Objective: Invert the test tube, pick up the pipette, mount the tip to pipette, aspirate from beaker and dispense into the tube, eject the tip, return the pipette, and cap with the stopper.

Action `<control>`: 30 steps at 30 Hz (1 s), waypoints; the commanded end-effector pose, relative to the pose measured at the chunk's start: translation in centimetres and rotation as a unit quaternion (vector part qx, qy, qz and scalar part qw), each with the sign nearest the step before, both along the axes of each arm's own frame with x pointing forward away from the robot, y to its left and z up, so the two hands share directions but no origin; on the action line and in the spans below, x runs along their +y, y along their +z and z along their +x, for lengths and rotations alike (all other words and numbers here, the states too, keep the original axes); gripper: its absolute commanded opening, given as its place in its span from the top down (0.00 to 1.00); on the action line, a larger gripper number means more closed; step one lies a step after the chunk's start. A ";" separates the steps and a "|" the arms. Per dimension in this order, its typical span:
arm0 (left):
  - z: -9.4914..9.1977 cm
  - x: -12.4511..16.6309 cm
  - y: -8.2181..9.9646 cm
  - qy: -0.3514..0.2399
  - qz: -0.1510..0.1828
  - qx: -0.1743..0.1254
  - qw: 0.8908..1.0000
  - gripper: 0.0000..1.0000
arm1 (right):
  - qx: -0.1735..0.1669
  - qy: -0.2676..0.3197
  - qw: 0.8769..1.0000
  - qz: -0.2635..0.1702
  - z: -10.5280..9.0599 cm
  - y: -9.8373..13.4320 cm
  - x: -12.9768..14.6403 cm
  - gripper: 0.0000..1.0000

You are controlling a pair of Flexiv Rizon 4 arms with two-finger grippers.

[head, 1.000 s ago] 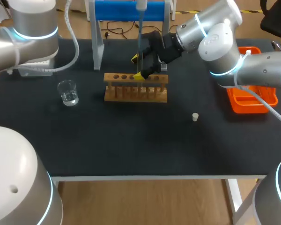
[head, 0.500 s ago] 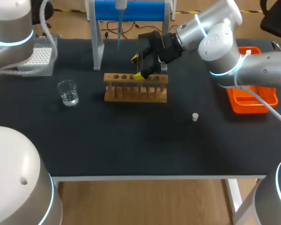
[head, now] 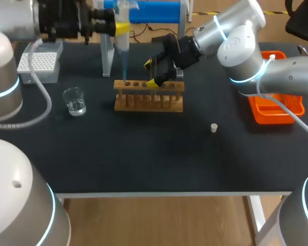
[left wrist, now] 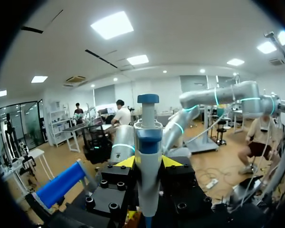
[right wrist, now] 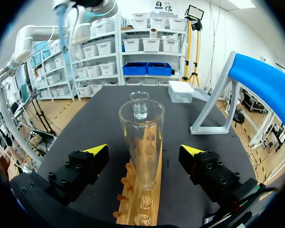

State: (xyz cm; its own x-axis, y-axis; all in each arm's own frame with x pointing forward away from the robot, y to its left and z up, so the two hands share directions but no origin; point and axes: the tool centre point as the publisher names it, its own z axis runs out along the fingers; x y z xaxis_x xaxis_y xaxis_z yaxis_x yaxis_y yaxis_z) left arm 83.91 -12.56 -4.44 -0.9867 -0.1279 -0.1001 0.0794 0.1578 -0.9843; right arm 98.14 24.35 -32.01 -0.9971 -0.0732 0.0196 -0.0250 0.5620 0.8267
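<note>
My left gripper [head: 122, 28] [left wrist: 148, 162] is shut on the blue-and-white pipette [head: 123, 46] [left wrist: 148, 156], which hangs upright with its blue tip over the left end of the wooden rack [head: 149, 96]. A glass test tube [right wrist: 141, 137] [head: 153, 51] stands mouth-up in the rack [right wrist: 137, 209]. My right gripper [head: 151, 73] [right wrist: 143, 152] is open, with a yellow-tipped finger well clear of the tube on either side. A beaker [head: 74, 101] [right wrist: 139, 108] holding some water stands left of the rack. The small white stopper [head: 214, 127] lies on the mat at the right.
A white tip box [head: 39, 62] [right wrist: 180, 90] sits at the back left. Behind the rack rises the blue pipette stand [head: 154, 10]. An orange tray [head: 277, 110] lies at the right edge, under my right arm.
The pipette has travelled left from above the test tube to the rack's left end, and my left arm has swung into view with it. The right arm has not moved.
</note>
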 end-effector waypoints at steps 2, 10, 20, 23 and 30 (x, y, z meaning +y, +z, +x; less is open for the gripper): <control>-2.5 -1.0 -2.1 -0.016 -0.018 -0.001 1.000 1.00 | 0.001 0.001 1.000 -0.001 0.1 0.0 -0.1 0.00; -3.3 -2.5 -4.5 -0.026 -0.019 0.012 0.999 1.00 | 0.001 0.001 1.000 -0.001 0.1 0.0 -0.1 0.00; -2.8 -4.4 -5.7 -0.037 -0.008 0.016 0.999 1.00 | 0.001 0.001 1.000 -0.001 0.1 0.0 -0.1 0.00; -2.9 -4.7 -5.8 -0.029 -0.001 0.015 0.999 1.00 | 0.001 0.001 1.000 -0.001 0.1 0.0 -0.1 0.00; -3.1 -4.8 -5.9 -0.014 -0.007 0.015 1.000 1.00 | 0.001 0.001 1.000 -0.001 0.1 0.0 -0.1 0.00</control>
State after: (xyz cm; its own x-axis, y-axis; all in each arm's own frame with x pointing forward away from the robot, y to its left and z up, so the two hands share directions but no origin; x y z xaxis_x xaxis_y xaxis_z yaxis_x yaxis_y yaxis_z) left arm 81.16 -17.23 -10.26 -0.9937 -0.0900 -0.0668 0.0530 0.1475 -0.9876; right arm 98.15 24.35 -32.02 -0.9971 -0.0731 0.0195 -0.0250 0.5620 0.8268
